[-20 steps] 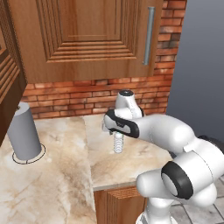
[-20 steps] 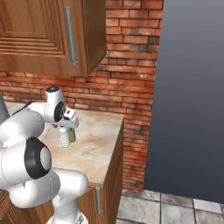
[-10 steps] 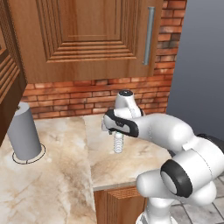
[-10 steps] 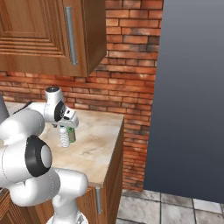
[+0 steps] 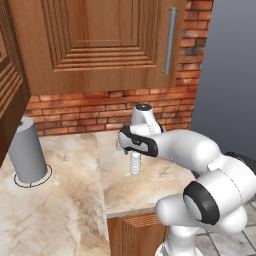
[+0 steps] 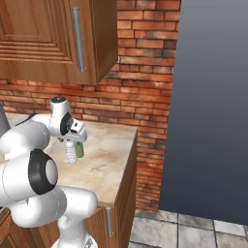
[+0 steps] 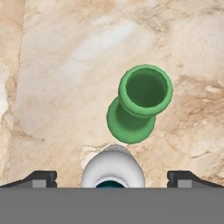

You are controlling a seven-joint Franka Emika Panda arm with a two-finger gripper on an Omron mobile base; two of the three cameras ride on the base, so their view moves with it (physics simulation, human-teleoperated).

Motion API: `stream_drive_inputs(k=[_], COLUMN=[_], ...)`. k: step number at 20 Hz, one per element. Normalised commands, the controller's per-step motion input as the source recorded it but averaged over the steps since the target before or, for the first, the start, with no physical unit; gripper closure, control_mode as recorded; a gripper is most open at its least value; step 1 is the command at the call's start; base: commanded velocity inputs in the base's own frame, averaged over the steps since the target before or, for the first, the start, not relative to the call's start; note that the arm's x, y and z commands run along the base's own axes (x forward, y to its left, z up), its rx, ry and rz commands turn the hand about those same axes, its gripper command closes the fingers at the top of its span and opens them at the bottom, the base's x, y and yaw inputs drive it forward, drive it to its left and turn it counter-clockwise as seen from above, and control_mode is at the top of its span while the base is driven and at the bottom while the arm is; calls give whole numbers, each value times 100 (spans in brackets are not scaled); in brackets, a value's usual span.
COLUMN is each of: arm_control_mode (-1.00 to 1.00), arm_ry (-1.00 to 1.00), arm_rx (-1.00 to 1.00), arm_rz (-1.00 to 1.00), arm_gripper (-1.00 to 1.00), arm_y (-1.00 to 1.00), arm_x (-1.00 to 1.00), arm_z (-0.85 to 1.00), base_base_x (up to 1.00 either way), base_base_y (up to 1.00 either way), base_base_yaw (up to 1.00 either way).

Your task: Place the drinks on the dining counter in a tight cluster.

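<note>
A small clear water bottle (image 5: 135, 163) (image 6: 71, 153) stands upright on a small marble counter (image 5: 150, 187) against a brick wall. My gripper (image 5: 133, 151) (image 6: 72, 141) (image 7: 113, 177) hangs straight above it, open, one dark fingertip on each side of the bottle's pale top (image 7: 113, 168) and both clear of it. Right behind the bottle stands a bright-green cup (image 7: 141, 101) (image 6: 80, 150), open mouth upward. The dining counter is out of view.
A grey cylinder (image 5: 27, 150) stands at the counter's left. A wooden wall cabinet (image 5: 100, 40) hangs over the counter, with the brick wall (image 6: 140, 82) behind. The counter ends at the right (image 6: 130, 160), beside a tall dark grey panel (image 6: 213, 106).
</note>
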Motion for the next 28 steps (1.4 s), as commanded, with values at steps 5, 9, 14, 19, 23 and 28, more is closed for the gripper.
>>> stream_drive_inputs(k=[5,9,14,19,23,28], arm_control_mode=[-100,-100,-100,-100,-100,-100], arm_ry=[0,0,0,0,0,0], arm_rx=[0,0,0,0,0,0], arm_rz=[0,0,0,0,0,0], arm_gripper=[-100,-100,-100,100,100,100], arm_y=[0,0,0,0,0,0], arm_x=[0,0,0,0,0,0], arm_z=[-8,-3,0,0,0,0], base_base_x=[0,0,0,0,0,0], base_base_y=[0,0,0,0,0,0], base_base_yaw=[0,0,0,0,0,0])
